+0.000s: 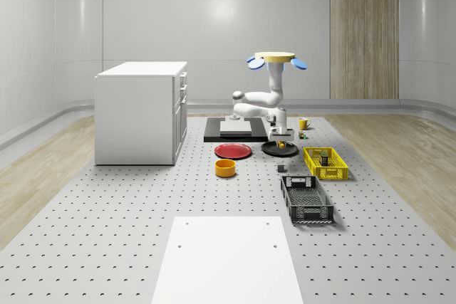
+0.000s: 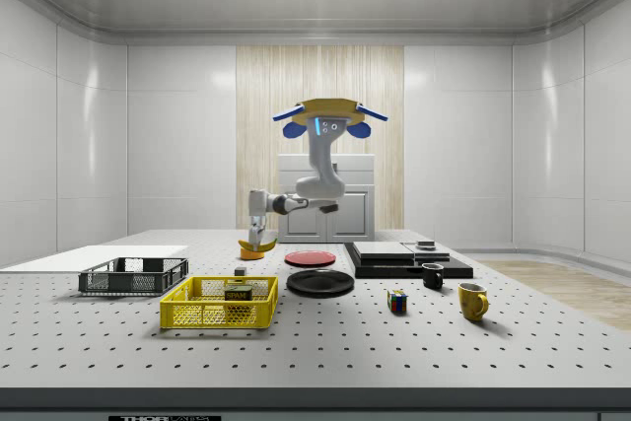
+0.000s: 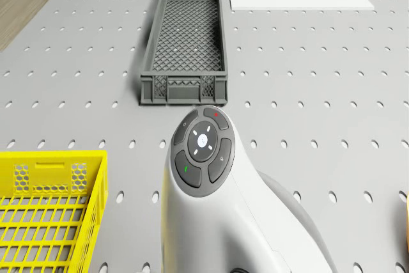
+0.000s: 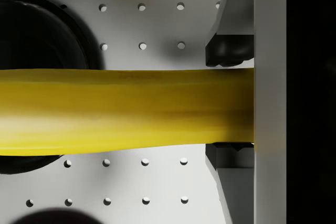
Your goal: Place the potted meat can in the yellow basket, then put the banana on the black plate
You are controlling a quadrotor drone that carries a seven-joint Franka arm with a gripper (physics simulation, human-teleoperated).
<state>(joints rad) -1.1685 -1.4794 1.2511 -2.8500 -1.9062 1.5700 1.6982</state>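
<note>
The drone (image 1: 276,58) hovers above the table, beside the black plate (image 1: 279,149). Its arm reaches down, and the gripper (image 4: 231,106) is shut on the yellow banana (image 4: 126,111), one finger on each side. In the side view the banana (image 2: 258,241) hangs clear of the table, to the left of the black plate (image 2: 320,283). The wrist view has part of the plate (image 4: 37,35) under the banana's far end. The potted meat can (image 2: 237,293) lies inside the yellow basket (image 2: 219,305), which stands next to the plate (image 1: 325,162).
A dark grey basket (image 1: 306,199) sits in front of the yellow one. A red plate (image 1: 233,151) and an orange bowl (image 1: 226,168) lie left of the black plate. Behind stand a white cabinet (image 1: 141,112), a black slab (image 1: 235,129) and a yellow mug (image 1: 303,124).
</note>
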